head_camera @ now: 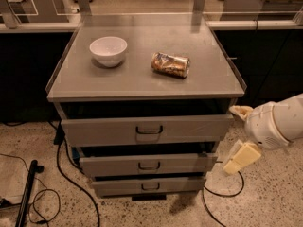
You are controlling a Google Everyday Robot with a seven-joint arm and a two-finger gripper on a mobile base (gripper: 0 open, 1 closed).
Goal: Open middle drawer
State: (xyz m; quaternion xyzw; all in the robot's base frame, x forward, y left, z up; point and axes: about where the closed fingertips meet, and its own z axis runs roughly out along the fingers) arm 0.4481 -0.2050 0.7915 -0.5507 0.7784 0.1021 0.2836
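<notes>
The grey cabinet (142, 86) has three drawers stacked on its front. The middle drawer (189, 163) has a low, wide grey front with a small dark handle (148, 165) at its centre. It sits slightly forward, with a dark gap above it. The taller top drawer (94, 129) is above it and the slimmer bottom drawer (118, 186) is below it. My gripper (239, 135) is open and empty. It hangs off the cabinet's right side at about the height of the top drawer. It is to the right of the drawer fronts and touches nothing.
A white bowl (108, 50) and a crumpled drink can (170, 64) lie on the cabinet top. Black cables (57, 169) run over the speckled floor left of and under the cabinet. A dark pole (26, 193) lies at the lower left. Dark counters stand behind on both sides.
</notes>
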